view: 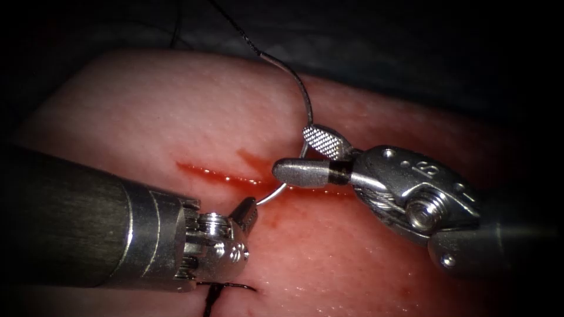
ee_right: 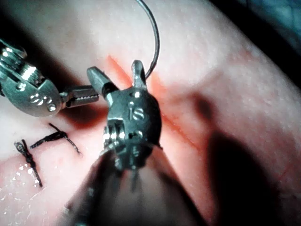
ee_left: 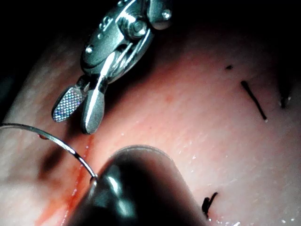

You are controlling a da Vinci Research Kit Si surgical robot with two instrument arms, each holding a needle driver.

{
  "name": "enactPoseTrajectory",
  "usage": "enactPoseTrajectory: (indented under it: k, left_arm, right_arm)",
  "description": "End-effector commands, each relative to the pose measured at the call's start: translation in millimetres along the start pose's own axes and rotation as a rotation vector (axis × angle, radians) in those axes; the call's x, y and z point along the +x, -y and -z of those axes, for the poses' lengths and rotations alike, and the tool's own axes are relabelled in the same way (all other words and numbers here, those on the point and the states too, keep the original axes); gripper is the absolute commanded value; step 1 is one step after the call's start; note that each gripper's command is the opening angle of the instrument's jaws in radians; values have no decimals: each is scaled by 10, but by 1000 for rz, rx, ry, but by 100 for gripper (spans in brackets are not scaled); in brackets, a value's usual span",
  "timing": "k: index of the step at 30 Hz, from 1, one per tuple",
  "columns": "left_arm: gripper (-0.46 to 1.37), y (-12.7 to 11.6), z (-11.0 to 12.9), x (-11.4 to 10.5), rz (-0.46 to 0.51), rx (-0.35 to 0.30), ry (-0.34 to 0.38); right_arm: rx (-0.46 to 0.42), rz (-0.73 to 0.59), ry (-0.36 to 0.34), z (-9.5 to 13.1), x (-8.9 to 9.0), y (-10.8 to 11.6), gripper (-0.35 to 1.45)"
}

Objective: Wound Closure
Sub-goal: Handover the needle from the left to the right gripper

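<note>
Pork-belly tissue [view: 176, 111], pale pink, pebbled and glistening, is lying under both my tools, its short red cut [view: 217, 174] seeping thin red fluid [view: 294, 211] toward the near edge. My left tool [view: 249, 210], a ribbed steel wrist on a dark matte shaft, is pinching the thin curved steel needle [view: 304, 100] at one end, jaws closed down on it just on the near side of the cut; in the left wrist view the wire is arcing away from that grip. From there the needle is rising clear of the tissue, passing behind my right tool's [view: 299, 155] spread jaws, one cross-hatched face turned up, one smooth and rounded; they are standing wide and gripping nothing. Black braided thread [view: 235, 26] is trailing off the needle's far end past the tissue's far edge. Short black cut ends of thread [view: 217, 290] are lying by the tissue's near edge.
</note>
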Motion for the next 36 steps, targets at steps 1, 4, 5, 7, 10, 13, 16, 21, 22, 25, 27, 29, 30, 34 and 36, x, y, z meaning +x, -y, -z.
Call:
enactPoseTrajectory:
  k: [1, 4, 5, 7, 10, 13, 16, 21, 22, 25, 27, 29, 30, 34, 36]
  left_arm:
    - [-35, 0, 0, 2, -1, 15, 32]
    - [-35, -1, 0, 3, 2, 28, 50]
    - [-35, -1, 1, 3, -4, 30, 53]
    - [-35, -2, 1, 3, -8, 36, 58]
    - [-35, -4, 3, 4, -21, 47, 68]
    - [-35, -5, 5, 5, -35, 51, 71]
    - [-35, -6, 6, 7, -48, 60, 79]
    - [-35, -7, 8, 8, -65, 86, 87]
    - [-35, -7, 8, 8, -65, 86, 87]
    - [-35, -7, 8, 8, -74, 95, 100]
    - [-35, -7, 9, 8, -82, 104, 109]
    - [-35, -8, 10, 9, -89, 109, 111]
    - [-35, -8, 11, 9, -92, 111, 111]
    - [-35, -10, 13, 13, -108, 118, 113]
    - [-35, -11, 15, 15, -115, 122, 114]
  right_arm:
    - [-39, 23, 5, 3, 3, -4, 83]
    - [-103, 52, 14, 10, 6, -10, 83]
    - [-122, 55, 21, 12, 7, -13, 83]
    - [-155, 54, 24, 16, 8, -18, 82]
    - [-219, 49, 34, 20, 8, -26, 80]
    - [-226, 41, 35, 19, 8, -30, 80]
    - [-235, 36, 34, 14, 8, -32, 82]
    - [-247, 38, 33, 5, 13, -34, 83]
    - [-247, 38, 33, 5, 13, -34, 83]
    - [-255, 47, 33, -1, 15, -35, 85]
    - [-261, 63, 33, -6, 16, -35, 87]
    - [-262, 67, 33, -10, 17, -34, 87]
    - [-258, 72, 32, -12, 17, -33, 87]
    - [-257, 81, 28, -23, 18, -31, 87]
    - [-257, 81, 24, -28, 18, -29, 85]
